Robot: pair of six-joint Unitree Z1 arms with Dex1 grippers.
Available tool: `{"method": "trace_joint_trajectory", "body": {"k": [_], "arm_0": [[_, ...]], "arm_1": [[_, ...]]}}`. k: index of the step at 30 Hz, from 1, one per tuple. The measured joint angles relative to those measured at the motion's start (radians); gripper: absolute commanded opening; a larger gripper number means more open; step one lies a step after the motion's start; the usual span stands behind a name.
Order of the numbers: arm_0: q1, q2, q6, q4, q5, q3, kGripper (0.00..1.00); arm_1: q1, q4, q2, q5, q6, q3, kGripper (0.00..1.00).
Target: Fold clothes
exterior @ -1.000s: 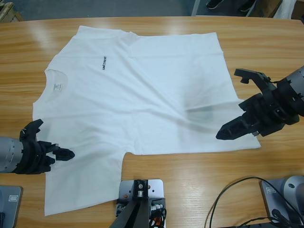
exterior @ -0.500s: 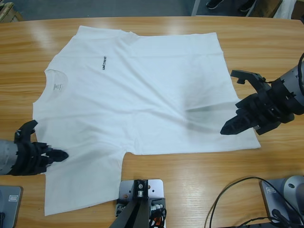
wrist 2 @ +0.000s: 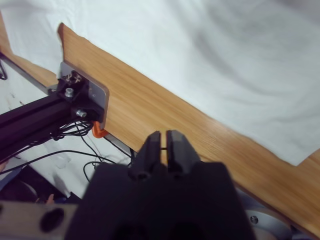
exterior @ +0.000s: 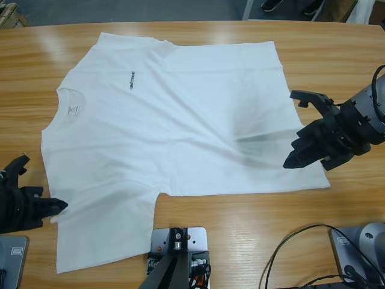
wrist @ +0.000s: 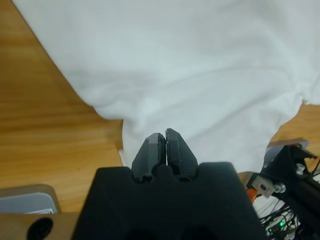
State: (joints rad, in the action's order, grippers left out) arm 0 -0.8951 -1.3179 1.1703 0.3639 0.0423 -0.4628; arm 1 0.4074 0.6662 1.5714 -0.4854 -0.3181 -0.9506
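The clothes are one white T-shirt [exterior: 174, 120] spread flat on the wooden table [exterior: 337, 54], with its neck and label [exterior: 73, 111] at the left and the hem at the right. Small dark lettering [exterior: 131, 79] marks the chest. My left gripper [exterior: 59, 206] lies at the near sleeve's outer edge, jaws shut; in the left wrist view the left gripper [wrist: 161, 141] has its tips over the white cloth [wrist: 200, 65] with nothing seen pinched. My right gripper [exterior: 290, 161] hovers at the near hem corner, shut; in the right wrist view the right gripper [wrist 2: 162, 137] is over bare wood beside the shirt [wrist 2: 240, 50].
A black cable [exterior: 289, 241] loops over the table's front edge at the right. Bare wood runs around the shirt on all sides, widest at the right. The shirt's near hem corner lies just below the right gripper.
The left gripper has drawn back leftward off the sleeve to its edge. The right gripper has stayed in place. The shirt lies as before.
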Motion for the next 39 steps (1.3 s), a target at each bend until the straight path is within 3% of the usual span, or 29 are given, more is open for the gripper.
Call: {"method": "trace_joint_trajectory", "body": {"k": [1,4,9,21,28,39], "arm_0": [[-0.01,0.0,0.009,0.0,-0.011,0.006,0.681],[-0.04,0.004,0.033,0.0,-0.037,0.025,0.863],[-0.06,0.057,0.068,0.018,-0.058,0.043,0.885],[-0.062,0.096,0.038,0.093,-0.058,0.036,0.851],[-0.063,-0.029,0.015,-0.016,-0.058,0.016,0.564],[-0.063,-0.075,0.008,-0.034,-0.058,-0.007,0.568]], "arm_1": [[0.0,0.002,0.0,0.0,0.0,0.0,0.778],[0.0,0.005,-0.001,0.0,0.0,0.0,0.884],[0.0,0.005,-0.005,-0.001,0.001,0.0,0.918],[0.0,0.005,-0.012,-0.004,0.009,0.0,0.913],[0.0,0.005,-0.016,-0.004,0.009,0.0,0.913],[-0.007,0.005,-0.016,-0.004,0.014,0.0,0.913]]}}
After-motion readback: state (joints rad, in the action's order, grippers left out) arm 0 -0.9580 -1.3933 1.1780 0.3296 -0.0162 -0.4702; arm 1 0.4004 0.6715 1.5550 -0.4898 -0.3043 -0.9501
